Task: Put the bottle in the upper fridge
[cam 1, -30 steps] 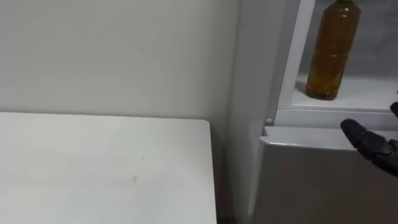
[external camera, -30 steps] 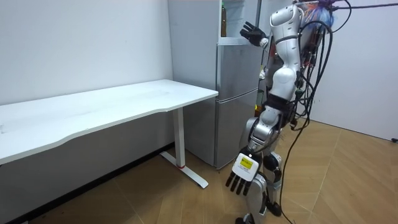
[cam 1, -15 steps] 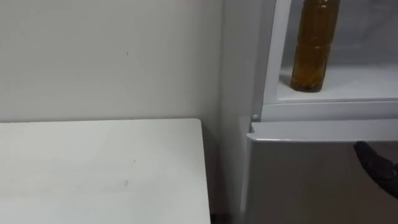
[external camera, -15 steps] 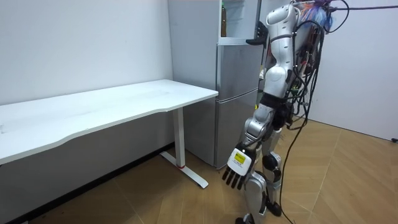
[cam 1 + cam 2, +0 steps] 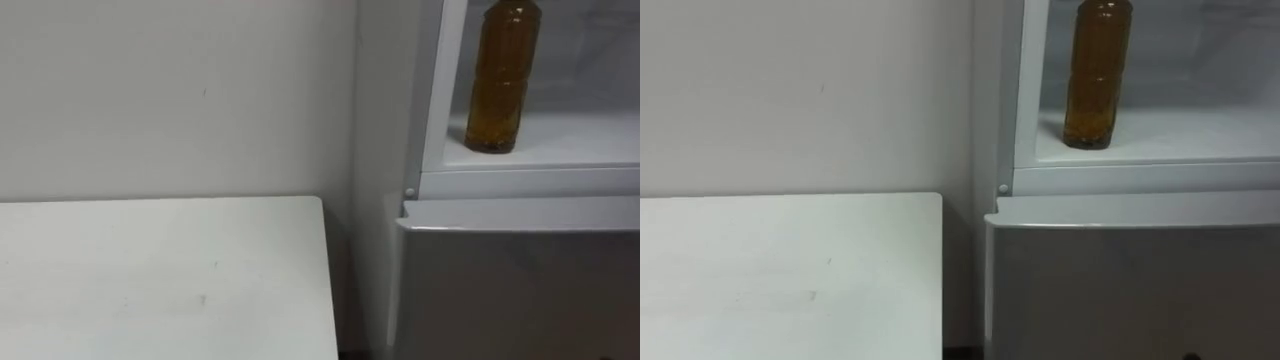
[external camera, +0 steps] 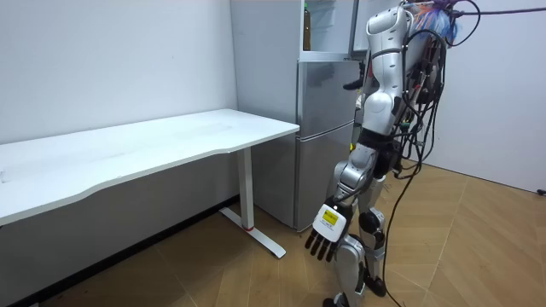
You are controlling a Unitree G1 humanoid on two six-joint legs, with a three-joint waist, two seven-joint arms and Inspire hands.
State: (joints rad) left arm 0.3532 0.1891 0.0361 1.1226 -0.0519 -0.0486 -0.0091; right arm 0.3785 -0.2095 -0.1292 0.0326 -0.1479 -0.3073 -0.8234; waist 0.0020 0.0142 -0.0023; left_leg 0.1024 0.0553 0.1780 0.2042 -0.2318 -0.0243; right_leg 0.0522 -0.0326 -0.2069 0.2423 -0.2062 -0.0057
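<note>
While the bottle (image 5: 500, 80) stands in the fridge (image 5: 510, 280), left hand (image 6: 327, 234) hangs open, well apart.

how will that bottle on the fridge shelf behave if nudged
The bottle is tall and narrow, so a high push could tip it. It looks full of amber liquid, so probably fairly heavy. Its round body would likely roll once down.

So the bottle (image 5: 503, 80) is a clear plastic one full of amber-brown liquid, ribbed round the middle. It's standing upright on the white bottom of the upper fridge (image 5: 570, 140), close to the left wall and near the front edge. The upper fridge is open right in front of me, and the bottle's top runs out of my view.
</note>
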